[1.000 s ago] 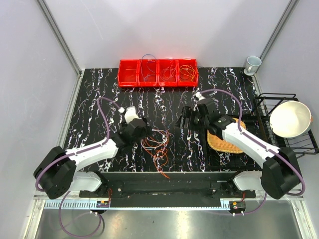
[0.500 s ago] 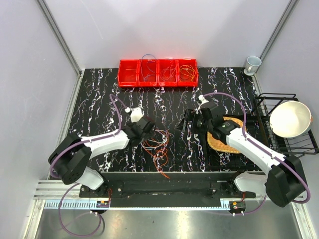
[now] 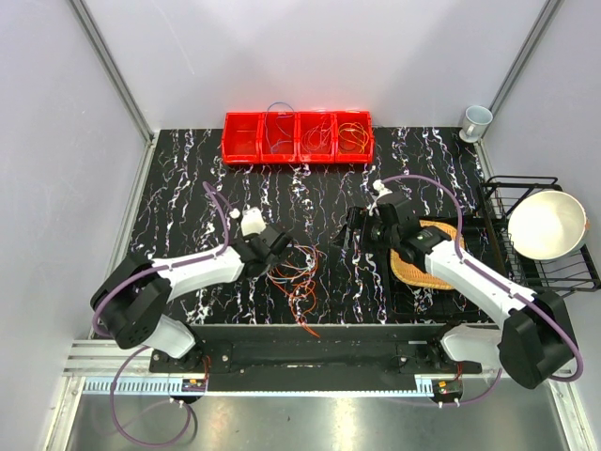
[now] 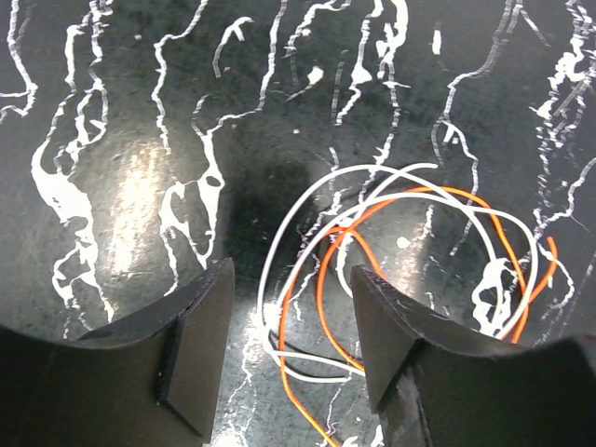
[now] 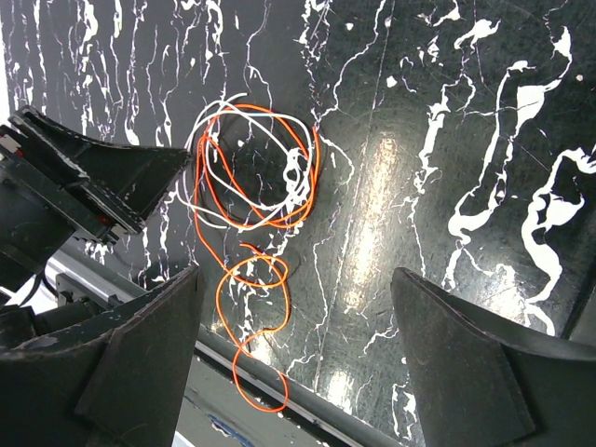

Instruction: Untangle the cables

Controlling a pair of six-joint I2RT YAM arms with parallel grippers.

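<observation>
**Cable tangle sits between the arms, left jaws astride its edge**

From the top camera, we see the cables [image 3: 293, 271] as a thin orange, red and white tangle on the black marbled table [image 3: 188, 178], near its front edge. Single strands are too fine to follow here. The left gripper [image 3: 274, 246] reaches in low from the left, its arm stretched across the table and its tips at the tangle's left side. We cannot read its jaws from above. The right gripper [image 3: 344, 235] sits to the right of the tangle, apart from it, its forearm crossing a woven mat [image 3: 427, 272]. More wires lie in the red bins [image 3: 299, 137] at the back.

At the left wrist, the dark fingers [image 4: 200, 345] are cut off by the bottom edge. They stand partly apart, and white and orange strands of the cables [image 4: 400, 270] run into the gap without being pinched. We cannot tell whether the tips touch the table.

At the right wrist, the fingers [image 5: 140, 372] are spread wide with nothing between them. The cables [image 5: 256, 177] lie ahead as an orange-and-white coil, with an orange loop trailing to the table's near edge. The left gripper [image 5: 93, 182], partly cropped, sits just beside the coil.
</observation>
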